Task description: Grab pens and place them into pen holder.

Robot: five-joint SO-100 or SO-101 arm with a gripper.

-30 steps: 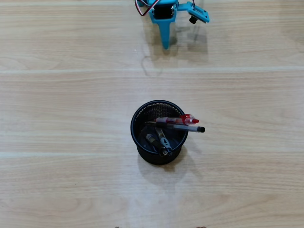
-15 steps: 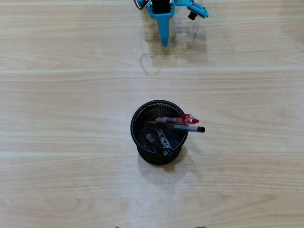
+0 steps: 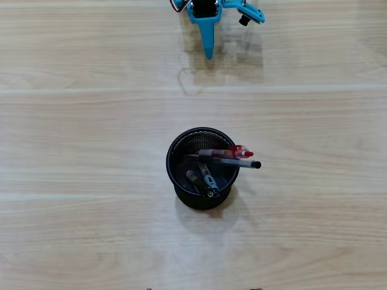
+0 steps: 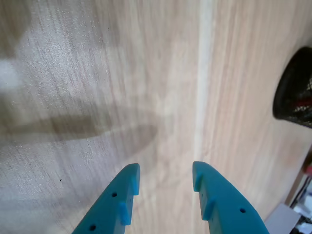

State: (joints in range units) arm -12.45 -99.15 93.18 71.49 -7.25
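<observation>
A black mesh pen holder (image 3: 181, 151) stands upright at the middle of the wooden table in the overhead view. Several pens are in it: a red-capped pen (image 3: 237, 151) and a black-tipped pen (image 3: 242, 164) lean over its right rim, and two dark pens (image 3: 202, 179) lie inside. No loose pen shows on the table. My blue gripper (image 3: 210, 49) is at the top edge, far from the holder. In the wrist view the gripper (image 4: 164, 170) is open with only bare wood between its fingers. The holder (image 4: 295, 87) shows at that view's right edge.
The light wooden table (image 3: 91, 139) with plank seams fills both views. Clutter beyond the table's edge shows at the lower right corner of the wrist view.
The gripper has drawn back slightly toward the top edge of the overhead view since a second ago. The holder and its pens have not moved.
</observation>
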